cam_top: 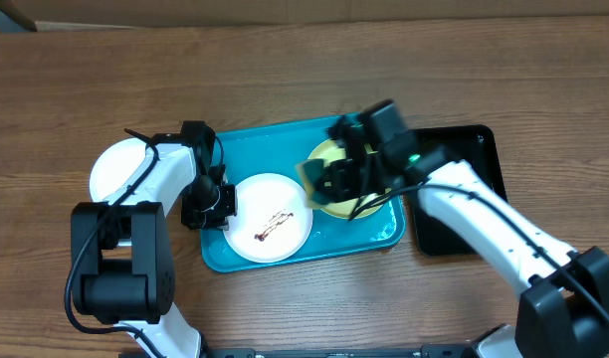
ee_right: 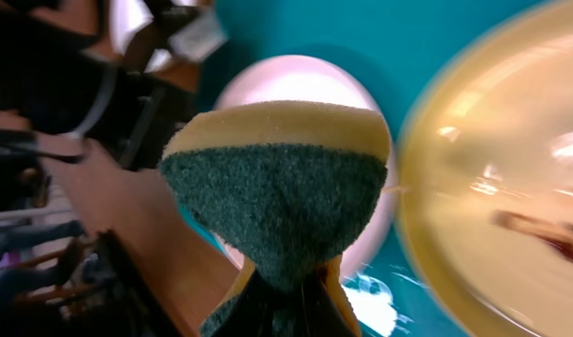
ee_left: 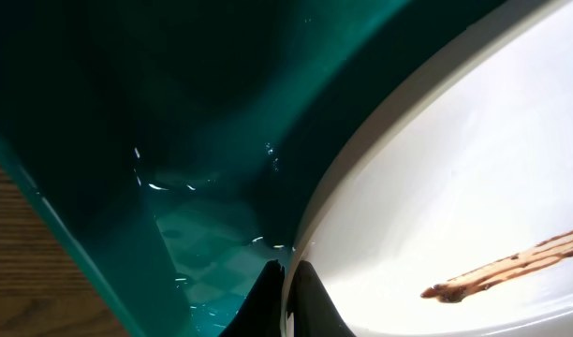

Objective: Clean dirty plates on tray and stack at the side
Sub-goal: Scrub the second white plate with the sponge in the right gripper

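The turquoise tray (cam_top: 275, 149) holds a white plate (cam_top: 270, 234) with a brown sauce smear and a yellowish plate (cam_top: 334, 207). A second white plate (cam_top: 115, 169) lies on the table left of the tray, partly under my left arm. My left gripper (cam_top: 213, 204) is shut on the smeared white plate's left rim; the left wrist view shows the jaws (ee_left: 286, 285) pinching that rim (ee_left: 436, 187). My right gripper (cam_top: 342, 179) is shut on a yellow and green sponge (cam_top: 314, 171) over the yellowish plate. The right wrist view shows the sponge (ee_right: 277, 178) and the yellowish plate (ee_right: 492, 168).
A narrow black tray (cam_top: 474, 159) lies right of the turquoise tray, partly under my right arm. The wooden table (cam_top: 285, 80) stretches behind the trays. The tray's raised wall (ee_left: 99, 243) stands close to my left jaws.
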